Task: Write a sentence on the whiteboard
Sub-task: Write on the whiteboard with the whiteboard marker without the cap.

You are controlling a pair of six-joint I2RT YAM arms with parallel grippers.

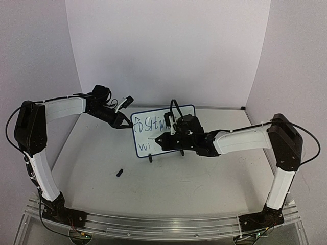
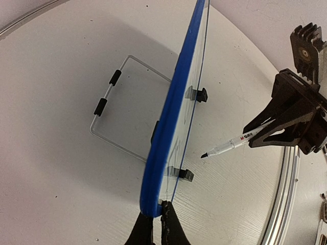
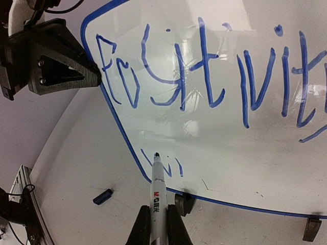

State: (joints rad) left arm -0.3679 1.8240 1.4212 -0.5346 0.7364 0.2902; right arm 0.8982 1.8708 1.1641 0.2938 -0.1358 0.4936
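Whiteboard [image 1: 144, 144] stands upright mid-counter [image 1: 179, 186], between the two arms. It rests on two black clip feet [image 2: 201, 94], w/ a wire stand [image 2: 109, 99] on the counter behind it.

Left gripper [image 2: 161, 208] is closed on the board's blue frame, pinching the edge at the board's left side, near the upper corner as seen from the right wrist cam.

Right gripper [image 3: 158, 220] is closed around a marker [image 3: 156, 186], white barrel w/ red and black print, dark tip pointing at the board face. Tip sits at the lower-left part of the writing area, right by the fresh strokes. Right wrist view makes it look like contact; left wrist view shows a small gap, so can't tell if it touches.

Sentence [image 3: 204, 76] is in blue ink. Top line reads approx. "Positivity" and runs nearly the full width, w/ the last letters cut off at the right wrist frame edge. Second line has only "wi" so far, low on the left, just beside the marker tip. Rest of the lower half is blank white.

Small dark cap [image 1: 119, 172] lies on the counter in front of the board, off to its left, apart from both grippers.
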